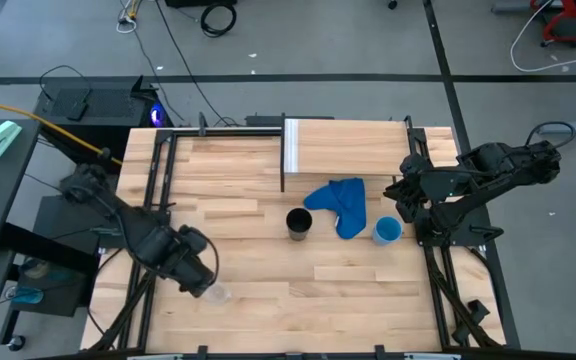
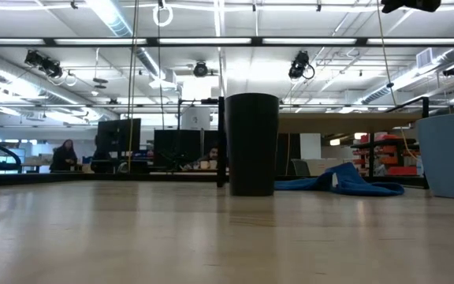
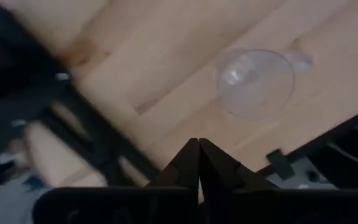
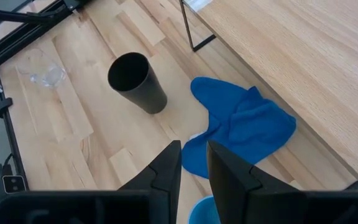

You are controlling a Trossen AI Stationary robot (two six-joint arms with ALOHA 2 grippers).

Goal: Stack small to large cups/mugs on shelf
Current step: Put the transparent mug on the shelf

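The tall black tumbler (image 1: 299, 222) stands upright on the table's middle and shows in the right wrist view (image 4: 135, 81) and the low view (image 2: 251, 142). The bright blue cup (image 1: 388, 231) stands upright to its right. The small clear glass (image 1: 216, 292) stands near the front left and shows in the left wrist view (image 3: 255, 83). The pale wooden shelf (image 1: 358, 150) stands at the back. My left gripper (image 3: 197, 152) is shut and empty high above the table, short of the glass (image 1: 204, 276). My right gripper (image 4: 193, 158) is a little open and empty above the blue cup (image 4: 204, 213), by the table's right side (image 1: 408, 205).
A crumpled blue cloth (image 1: 343, 205) lies on the table between the tumbler and the blue cup, just in front of the shelf. Black frame rails (image 1: 158, 190) run along the table's left and right edges. Bare planks lie at the front middle.
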